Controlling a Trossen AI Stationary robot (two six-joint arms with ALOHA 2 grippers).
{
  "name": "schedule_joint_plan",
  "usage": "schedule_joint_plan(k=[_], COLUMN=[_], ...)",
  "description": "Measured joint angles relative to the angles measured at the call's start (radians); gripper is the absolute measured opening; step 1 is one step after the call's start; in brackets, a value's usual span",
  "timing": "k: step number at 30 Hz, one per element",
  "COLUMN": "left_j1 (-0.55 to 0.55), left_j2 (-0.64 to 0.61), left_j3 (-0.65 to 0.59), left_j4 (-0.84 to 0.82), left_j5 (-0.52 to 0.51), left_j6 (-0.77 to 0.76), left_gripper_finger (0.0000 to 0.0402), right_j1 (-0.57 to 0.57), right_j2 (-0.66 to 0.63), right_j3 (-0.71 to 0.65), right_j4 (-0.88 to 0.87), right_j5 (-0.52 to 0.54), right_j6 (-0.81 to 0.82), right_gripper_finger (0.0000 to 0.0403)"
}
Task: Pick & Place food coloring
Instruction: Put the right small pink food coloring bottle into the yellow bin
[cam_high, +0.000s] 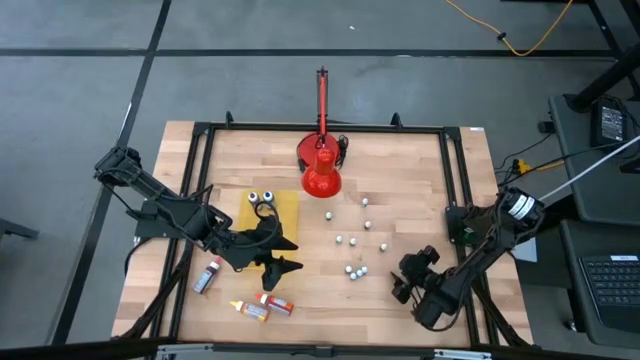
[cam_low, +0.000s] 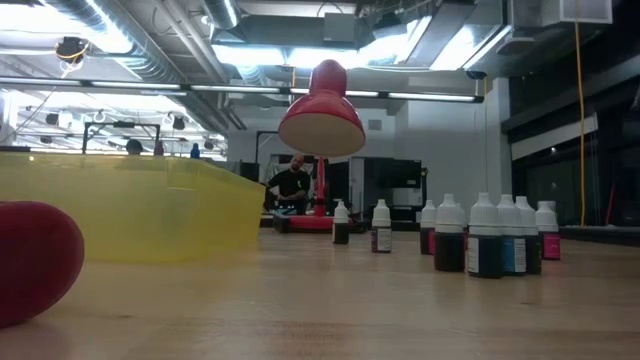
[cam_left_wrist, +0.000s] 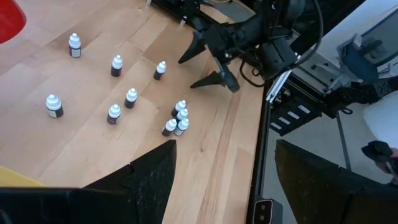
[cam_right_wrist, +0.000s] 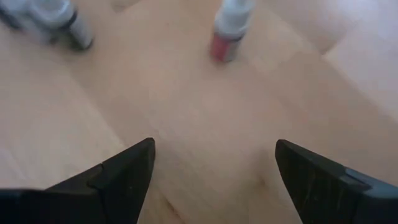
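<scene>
Several small food coloring bottles (cam_high: 352, 241) with white caps stand on the wooden table's middle; four of them (cam_left_wrist: 176, 119) form a tight cluster. Three more bottles, red and orange-yellow (cam_high: 262, 306), lie on their sides near the front left. My right gripper (cam_high: 398, 278) hangs open low over the table, just right of the cluster, with a reddish bottle (cam_right_wrist: 227, 31) ahead of its fingers and nothing between them. My left gripper (cam_high: 298, 254) is open and empty, held above the table left of the standing bottles.
A big red cone-shaped object with an upright rod (cam_high: 321, 170) stands at the far middle. A yellow tray (cam_high: 283, 208) lies left of centre, holding two small round things. A dark metal frame (cam_high: 455, 180) borders the table.
</scene>
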Motion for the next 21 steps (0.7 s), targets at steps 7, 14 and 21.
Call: schedule_joint_plan(k=[7,14,21], left_j1=[0.0,0.0,0.0], left_j2=[0.0,0.0,0.0], left_j3=[0.0,0.0,0.0], left_j4=[0.0,0.0,0.0], left_j5=[0.0,0.0,0.0], left_j6=[0.0,0.0,0.0], left_gripper_finger=[0.026,0.026,0.026], right_j1=[-0.011,-0.047,-0.107], right_j2=[-0.002,-0.012,-0.04], right_j3=[-0.036,-0.071,-0.084], right_j4=[0.038,0.054,0.143], right_j5=[0.059,0.083,0.091], right_j6=[-0.089,-0.106,-0.308], right_gripper_finger=[0.0328,0.0322,0.0322])
